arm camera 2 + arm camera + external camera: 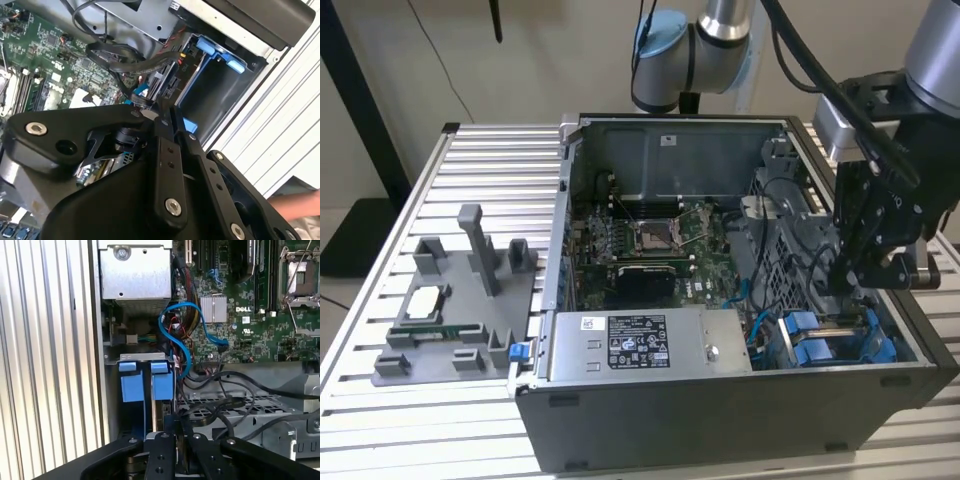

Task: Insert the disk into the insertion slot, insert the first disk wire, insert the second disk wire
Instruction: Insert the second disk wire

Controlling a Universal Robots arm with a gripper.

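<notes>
Our gripper, fingers pressed together over the disk (already seated), risks snagging nearby black cables.

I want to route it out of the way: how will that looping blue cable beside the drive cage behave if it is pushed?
The blue cable probably bends easily, since it lies in loose loops. It looks thin, so likely light. It runs among other wires, so a push may drag on them, and it may spring back.
</notes>
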